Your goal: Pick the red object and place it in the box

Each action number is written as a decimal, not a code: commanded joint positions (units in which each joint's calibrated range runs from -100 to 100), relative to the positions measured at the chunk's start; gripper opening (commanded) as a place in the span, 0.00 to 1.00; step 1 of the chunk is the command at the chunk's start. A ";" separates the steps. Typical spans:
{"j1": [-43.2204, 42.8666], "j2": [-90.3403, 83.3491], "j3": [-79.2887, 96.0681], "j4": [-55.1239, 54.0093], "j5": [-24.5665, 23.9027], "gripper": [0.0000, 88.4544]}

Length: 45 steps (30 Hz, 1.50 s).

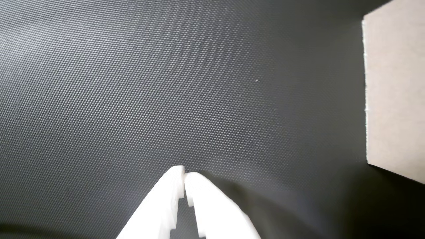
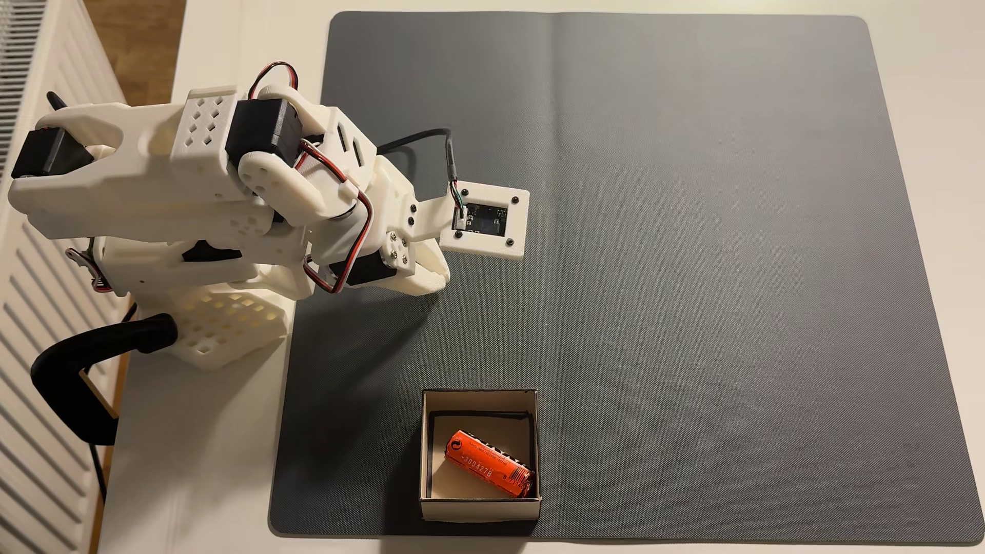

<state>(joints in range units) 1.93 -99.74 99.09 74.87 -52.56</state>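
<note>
The red object (image 2: 489, 464) is an orange-red cylinder with printed text, lying at a slant on the tan floor of the box (image 2: 478, 507) in the fixed view. The box stands near the mat's front edge. In the wrist view, the box's pale outer wall (image 1: 395, 89) shows at the right edge. My white gripper (image 1: 184, 174) is shut with nothing between its fingertips, hovering over bare mat. In the fixed view, the gripper (image 2: 439, 277) is out over the mat, away from the arm's base and behind the box.
A dark grey textured mat (image 2: 693, 213) covers most of the white table (image 2: 186, 479). The arm's base (image 2: 224, 325) and a black clamp (image 2: 80, 373) stand at the table's left edge beside a white radiator (image 2: 32, 319). The wrist camera board (image 2: 485, 218) juts out over the mat.
</note>
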 commanded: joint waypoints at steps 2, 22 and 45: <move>-0.52 0.85 0.82 0.74 -0.16 0.01; -4.53 0.93 0.73 0.65 -0.16 0.01; -6.68 0.93 0.73 0.65 -0.16 0.01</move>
<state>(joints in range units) -4.53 -99.48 99.09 74.87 -52.56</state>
